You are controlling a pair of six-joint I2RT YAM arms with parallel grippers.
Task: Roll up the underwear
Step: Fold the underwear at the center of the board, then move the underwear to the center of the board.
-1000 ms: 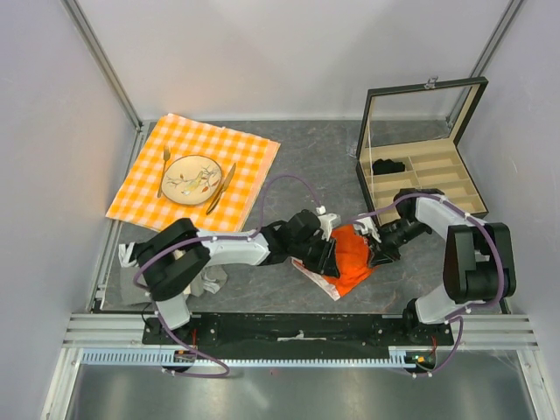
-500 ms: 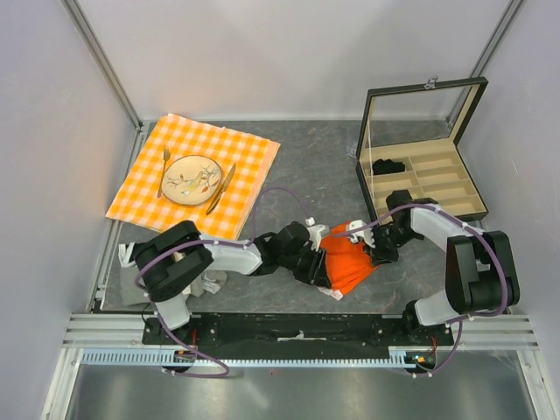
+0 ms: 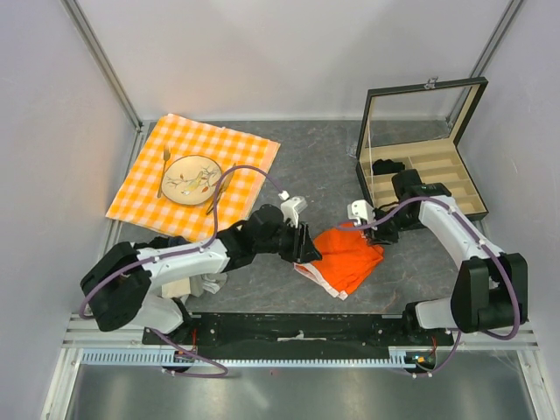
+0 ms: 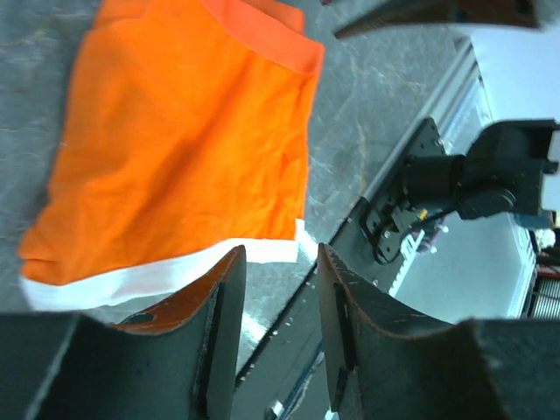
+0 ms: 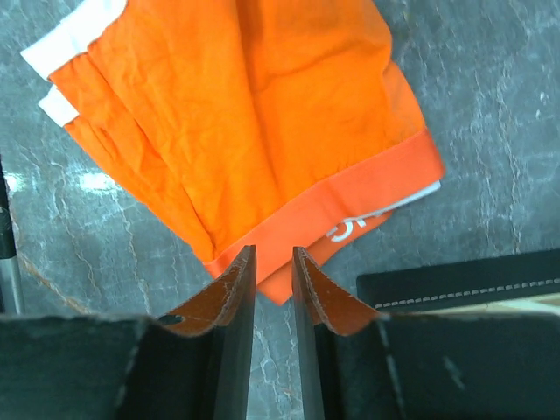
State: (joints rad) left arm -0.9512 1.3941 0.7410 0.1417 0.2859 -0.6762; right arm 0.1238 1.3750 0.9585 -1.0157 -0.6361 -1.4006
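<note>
The underwear is an orange-red garment with white trim, lying folded and flat on the grey table between the two arms. My left gripper sits at its left edge with the jaws open and nothing between them. In the left wrist view the underwear lies just beyond the left gripper, white hem nearest. My right gripper hovers at the garment's upper right. In the right wrist view the right gripper stands narrowly open and empty just above the waistband of the underwear.
A black compartment box with its lid up stands at the right, a small black bundle inside; its edge lies beside my right fingers. An orange checkered cloth with a plate lies back left. A grey-white cloth lies near the left base.
Both grippers have let go of the underwear and opened. The left arm has drawn back to the left, the right arm back toward the box, and the garment now lies flatter.
</note>
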